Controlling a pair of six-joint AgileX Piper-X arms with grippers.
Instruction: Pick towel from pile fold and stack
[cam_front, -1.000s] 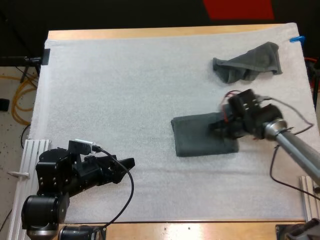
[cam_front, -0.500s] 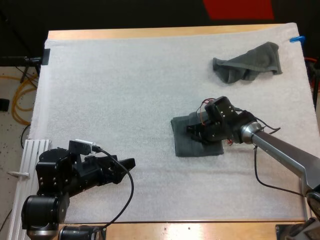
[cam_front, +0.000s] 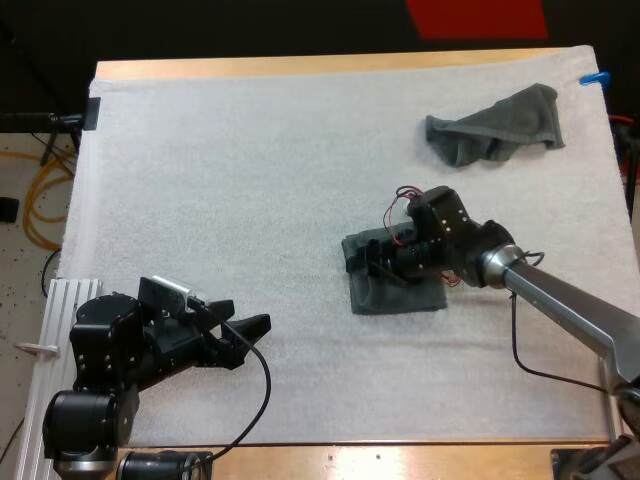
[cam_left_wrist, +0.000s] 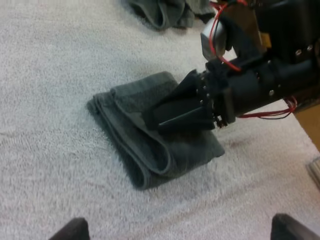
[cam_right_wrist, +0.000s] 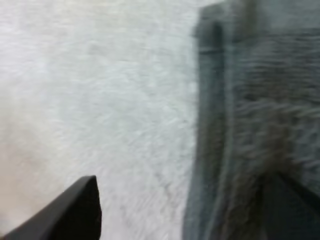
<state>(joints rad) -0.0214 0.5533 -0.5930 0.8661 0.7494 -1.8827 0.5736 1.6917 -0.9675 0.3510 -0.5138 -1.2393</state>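
Since half a second ago my right gripper (cam_front: 372, 262) has slid leftward over the folded towel (cam_front: 395, 292) to its left edge, jaws apart (one finger above the mat (cam_front: 250, 180), one above the cloth). My left gripper (cam_front: 255, 328) sits well apart from it, jaws spread on nothing. The crumpled towel (cam_front: 500, 125) lies at the mat's far right.

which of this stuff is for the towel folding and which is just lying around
For the job: folded towel, crumpled towel, right gripper open over the folded one, left gripper open, away from both towels.
Just lying about: white mat, yellow cable on the floor.
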